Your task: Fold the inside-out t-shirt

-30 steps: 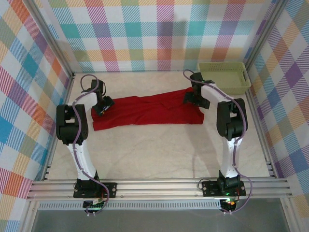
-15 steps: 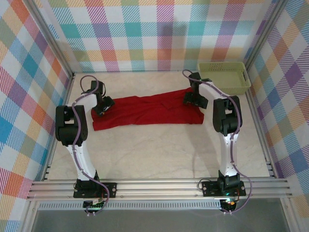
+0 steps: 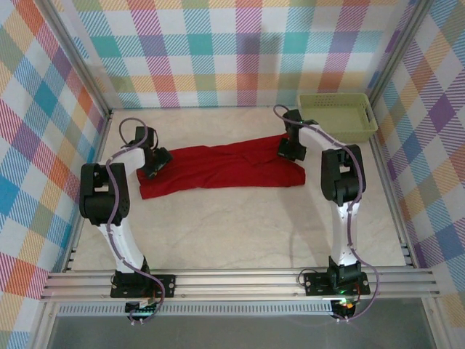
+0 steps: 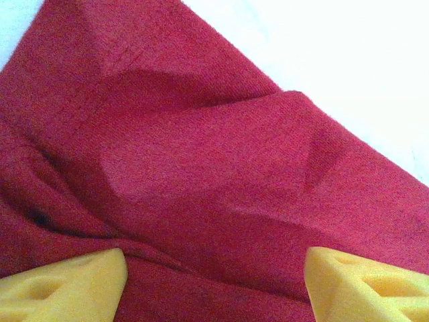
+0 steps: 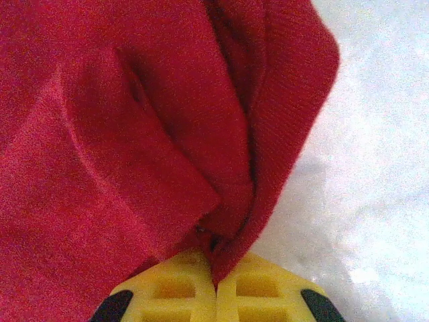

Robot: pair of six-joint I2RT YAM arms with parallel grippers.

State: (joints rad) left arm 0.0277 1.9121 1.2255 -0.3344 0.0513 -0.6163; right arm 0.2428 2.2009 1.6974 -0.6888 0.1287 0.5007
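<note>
The right gripper (image 5: 216, 292) has just been snapped shut, a fold at the right end of the shirt (image 3: 218, 167) now pinched.
The left arm (image 3: 120, 240) and right arm (image 3: 343, 182) are stretched forward; the left gripper (image 4: 214, 272) is held spread over the left end. The red shirt is laid rumpled lengthwise across the table (image 3: 232, 225).

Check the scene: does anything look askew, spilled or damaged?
The t-shirt lies rumpled and slanted across the table, bunched into a narrow strip rather than spread flat. The right gripper pinches a fold at its right end. Nothing looks spilled or damaged.
</note>
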